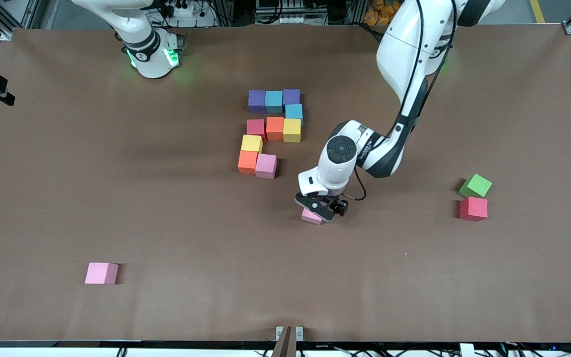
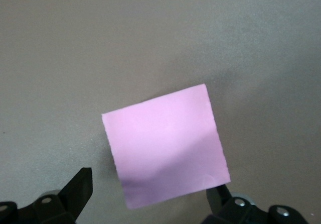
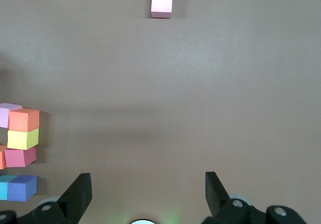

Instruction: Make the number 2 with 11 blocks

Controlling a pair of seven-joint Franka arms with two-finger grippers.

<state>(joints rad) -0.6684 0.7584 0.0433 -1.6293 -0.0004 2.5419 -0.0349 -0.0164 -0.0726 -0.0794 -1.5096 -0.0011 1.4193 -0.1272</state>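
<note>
Ten blocks form a partial number 2 (image 1: pixel 270 130) at mid-table: purple, cyan, purple in the farthest row, a cyan link, then rose-red, orange, yellow, a yellow link, and orange and pink nearest the front camera. My left gripper (image 1: pixel 321 212) is open and low over a loose pink block (image 1: pixel 310 216), nearer the front camera than the digit. In the left wrist view its fingers (image 2: pixel 80 189) straddle this block (image 2: pixel 165 148), with a gap on one side. My right gripper (image 3: pixel 148 194) is open and empty, high over the table; its arm waits.
Another pink block (image 1: pixel 101 273) lies near the front edge toward the right arm's end and shows in the right wrist view (image 3: pixel 162 3). A green cube (image 1: pixel 475 185) and a deep red cube (image 1: pixel 473 208) sit together toward the left arm's end.
</note>
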